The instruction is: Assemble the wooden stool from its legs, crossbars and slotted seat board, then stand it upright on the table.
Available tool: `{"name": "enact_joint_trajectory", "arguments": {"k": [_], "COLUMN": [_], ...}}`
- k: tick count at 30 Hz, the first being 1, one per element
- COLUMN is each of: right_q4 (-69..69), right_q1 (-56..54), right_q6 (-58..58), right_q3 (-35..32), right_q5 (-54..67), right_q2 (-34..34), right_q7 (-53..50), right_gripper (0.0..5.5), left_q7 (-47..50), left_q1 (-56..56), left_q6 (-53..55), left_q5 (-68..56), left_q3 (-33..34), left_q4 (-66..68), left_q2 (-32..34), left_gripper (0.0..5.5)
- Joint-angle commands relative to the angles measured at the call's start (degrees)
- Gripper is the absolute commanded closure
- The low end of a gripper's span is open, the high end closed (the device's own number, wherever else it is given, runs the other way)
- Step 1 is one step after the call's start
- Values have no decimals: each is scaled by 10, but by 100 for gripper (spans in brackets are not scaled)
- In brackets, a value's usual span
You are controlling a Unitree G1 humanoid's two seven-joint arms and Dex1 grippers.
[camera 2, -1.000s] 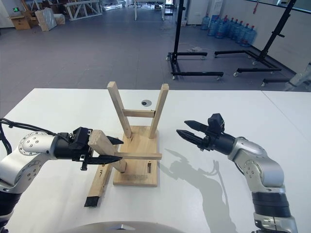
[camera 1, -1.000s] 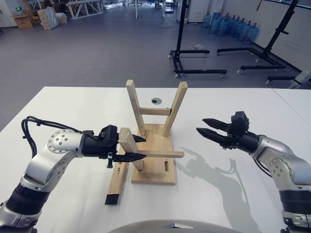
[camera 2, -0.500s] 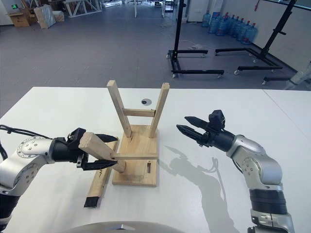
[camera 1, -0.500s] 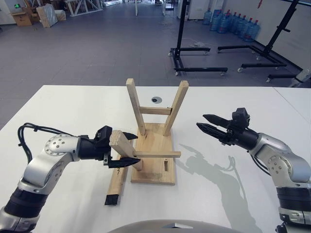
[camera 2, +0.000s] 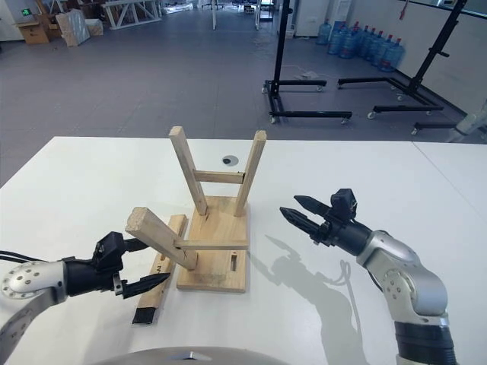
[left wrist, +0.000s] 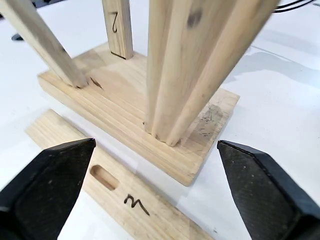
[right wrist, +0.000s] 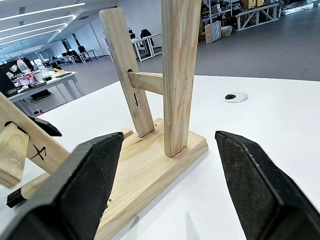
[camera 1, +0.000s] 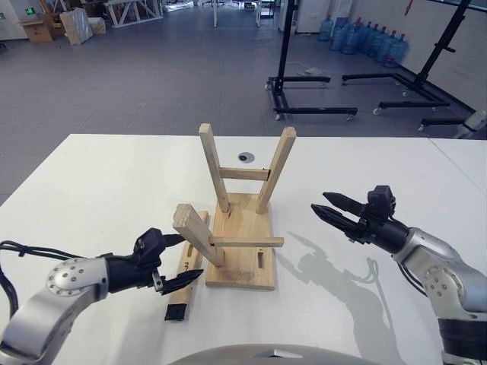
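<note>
The seat board (camera 1: 245, 266) lies flat mid-table (camera 1: 106, 167), well apart from both side edges and closer to the near edge. Two upright legs (camera 1: 215, 169) stand at its far end, and a tilted leg (camera 1: 195, 233) leans at its near left corner. The left gripper (camera 1: 186, 257), fingers spread, holds nothing just beside that leg, over a loose leg (camera 1: 183, 287). The right gripper (camera 1: 319, 202), also released, hangs apart to the board's right.

2 silver arms (camera 1: 67, 287), black cable (camera 1: 19, 246), black left gripper (camera 1: 190, 255), right gripper (camera 1: 318, 201)
</note>
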Motion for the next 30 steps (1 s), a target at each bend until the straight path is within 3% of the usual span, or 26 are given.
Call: {"name": "enact_joint_trajectory", "arguments": {"k": [1,6,20,23,26,30], "right_q4": [-32,-44,-55,-58,-61,-61], "right_q1": [22,31,50,54,66,61], "right_q6": [3,7,-11,-13,-27,-31], "right_q3": [1,-4,5,10,26,34], "right_q5": [4,9,1,-5,-25,-32], "right_q2": [9,8,27,22,19,20], "right_q7": [-16,-23,-36,-32,-27,-27], "right_gripper": [213,213,213,213,213,213], "left_q7": [89,147,127,116,115,116], "left_q1": [-12,-38,-25,-13,-6,13], "left_q6": [77,124,103,72,38,-13], "left_q5": [48,111,155,141,104,107], "left_q3": [-62,-100,-111,-86,-47,-25], "left_q4": [-30,-11,45,88,167,265], "left_q2": [-29,-23,8,-5,-59,-84], "left_gripper": [104,104,104,104,144,212]}}
